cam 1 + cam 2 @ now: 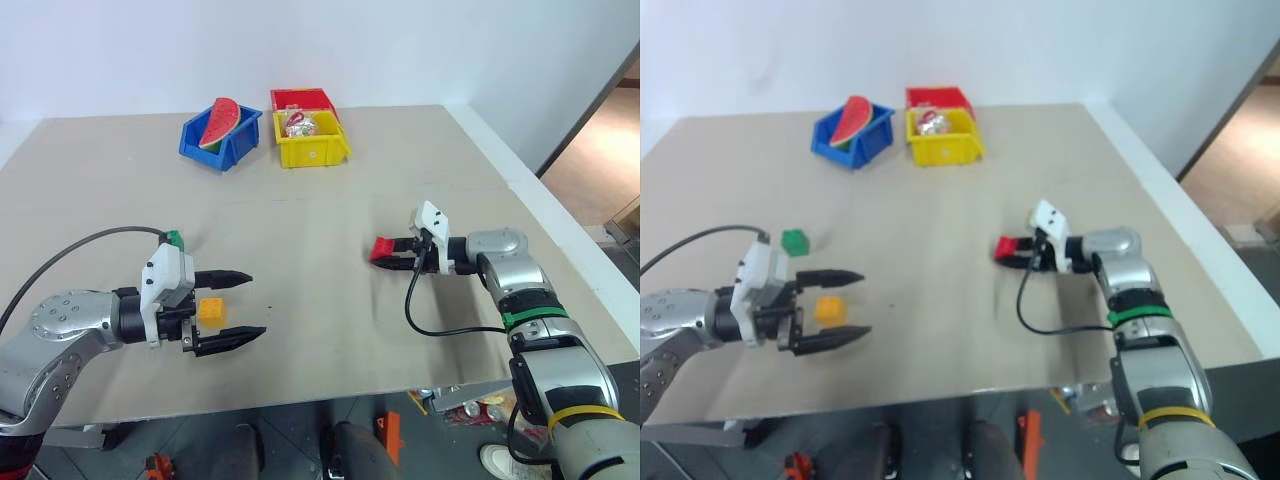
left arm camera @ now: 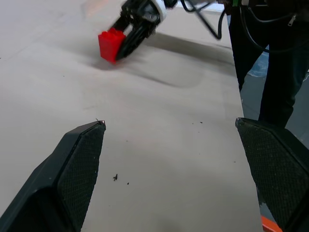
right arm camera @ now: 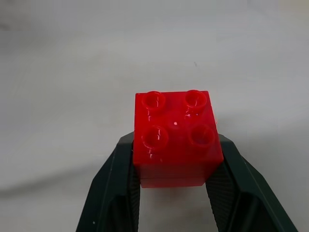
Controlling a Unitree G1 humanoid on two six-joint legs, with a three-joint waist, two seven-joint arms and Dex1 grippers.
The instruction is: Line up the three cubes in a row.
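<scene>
On the desk (image 1: 330, 300) my right end effector (image 3: 174, 186) pinches the red cube (image 3: 175, 137); I'd carry it level toward the yellow-orange cube (image 1: 211, 311), below the left end effector's (image 1: 236, 308) spread fingers.

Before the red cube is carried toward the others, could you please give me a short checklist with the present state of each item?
1. Right hand shut on the red cube: ok, a finger on each side.
2. Red cube level in the grip, studs up: ok.
3. Left hand open and holding nothing: ok.
4. Yellow-orange cube free on the table: ok, it sits below the left hand's open fingers, not gripped.
5. Green cube reachable: ok, it lies beside the left hand.
6. Red cube lifted off the table: cannot tell.
</scene>
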